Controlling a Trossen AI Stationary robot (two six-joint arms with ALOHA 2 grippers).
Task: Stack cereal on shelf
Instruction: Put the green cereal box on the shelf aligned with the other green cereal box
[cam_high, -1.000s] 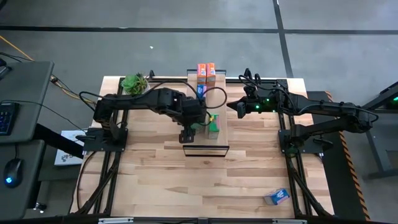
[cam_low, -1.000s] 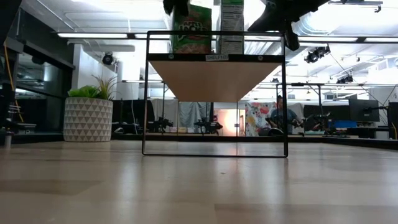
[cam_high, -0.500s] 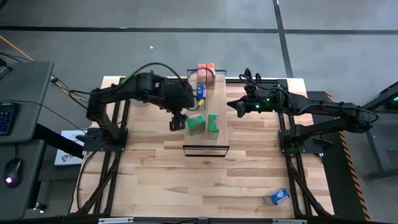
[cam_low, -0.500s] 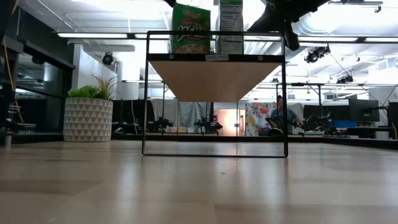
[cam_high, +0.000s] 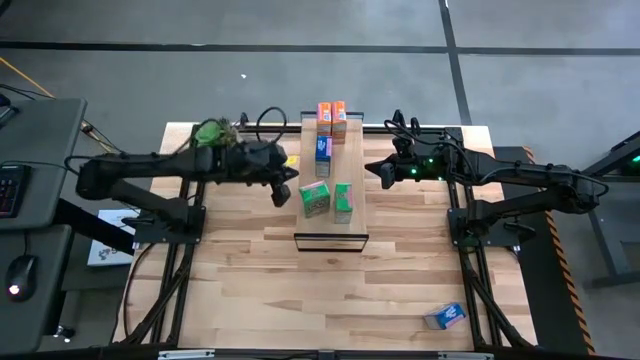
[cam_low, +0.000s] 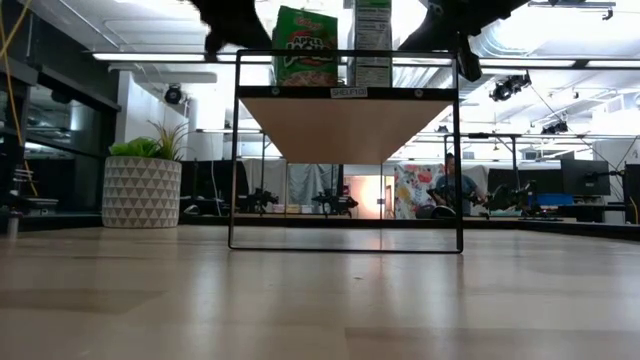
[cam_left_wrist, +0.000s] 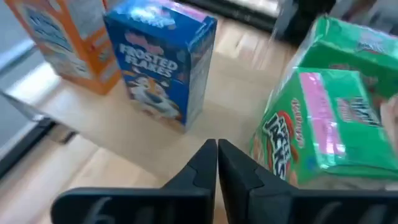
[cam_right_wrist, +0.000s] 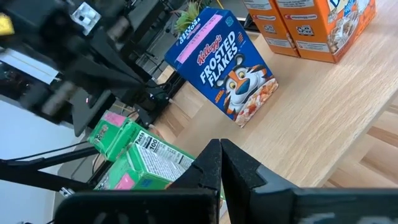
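Now the left gripper (cam_high: 281, 193) has drawn back off the long light-wood plank shelf (cam_high: 343, 227) with its fingers clenched on nothing, leaving the nearer green cardboard cereal box (cam_high: 315, 200) standing free just to its right. So that box looks placed; one blue box (cam_high: 444, 316) waits on the table. Right gripper (cam_high: 384, 172), also clenched empty, hovers beyond the shelf's other side.
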